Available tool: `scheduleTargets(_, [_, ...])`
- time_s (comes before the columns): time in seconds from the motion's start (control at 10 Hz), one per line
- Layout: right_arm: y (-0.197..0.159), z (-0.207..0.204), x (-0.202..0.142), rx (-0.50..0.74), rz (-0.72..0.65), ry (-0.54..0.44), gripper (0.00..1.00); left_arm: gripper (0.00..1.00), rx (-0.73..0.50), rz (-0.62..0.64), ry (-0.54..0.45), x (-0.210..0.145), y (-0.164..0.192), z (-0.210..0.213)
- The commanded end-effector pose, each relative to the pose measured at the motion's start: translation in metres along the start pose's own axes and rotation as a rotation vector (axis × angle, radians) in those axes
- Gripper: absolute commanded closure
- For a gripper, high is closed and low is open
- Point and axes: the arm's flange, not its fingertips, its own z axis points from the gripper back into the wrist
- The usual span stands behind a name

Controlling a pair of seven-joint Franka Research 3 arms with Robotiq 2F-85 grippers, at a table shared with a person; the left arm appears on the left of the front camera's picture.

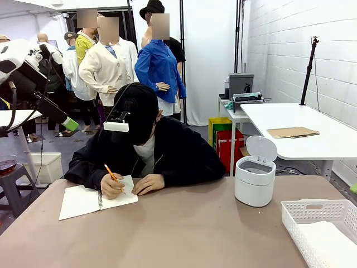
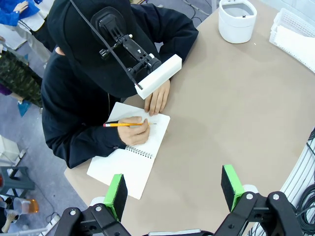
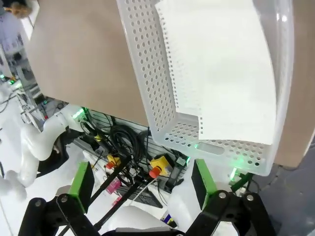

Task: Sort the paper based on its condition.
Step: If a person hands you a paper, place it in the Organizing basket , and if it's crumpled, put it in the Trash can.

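Note:
Loose white paper point(image 3: 221, 73) with a ragged hole edge lies in a white perforated basket point(image 3: 147, 88) at the table's near right corner; the paper point(image 1: 329, 237) also shows in the front view. My right gripper point(image 3: 142, 186) hovers open above the basket's end, holding nothing. High over the table's left end, my left gripper point(image 2: 173, 191) is open and empty, with its green pad point(image 1: 70, 123) visible at the upper left. Below it a person writes with a pencil point(image 2: 123, 125) in a spiral notebook point(image 2: 130, 157).
A small white bin point(image 1: 255, 180) with its lid up stands right of the person. The person's hands rest on the notebook point(image 1: 83, 201) at the far left edge. Bare brown tabletop point(image 1: 184, 229) lies between notebook and basket point(image 1: 318, 212). Cables hang off the near table edge.

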Motion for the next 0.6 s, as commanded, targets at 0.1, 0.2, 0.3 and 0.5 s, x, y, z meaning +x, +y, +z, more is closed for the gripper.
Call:
scheduleTargets(0.1, [-0.003,0.0065,-0.0034,-0.013,-0.035,0.004,0.0,0.0,0.006,0.001,0.009,-0.0011,-0.0006,0.0003])
scheduleTargets(0.2, [-0.003,0.0065,-0.0034,-0.013,-0.035,0.004,0.0,0.0,0.006,0.001,0.009,-0.0011,-0.0006,0.0003])
scheduleTargets(0.3, [-0.003,0.0065,-0.0034,-0.013,-0.035,0.004,0.0,0.0,0.006,0.001,0.009,-0.0011,-0.0006,0.0003])
scheduleTargets(0.5, [-0.003,0.0065,-0.0034,-0.013,-0.035,0.004,0.0,0.0,0.006,0.001,0.009,-0.0011,-0.0006,0.0003])
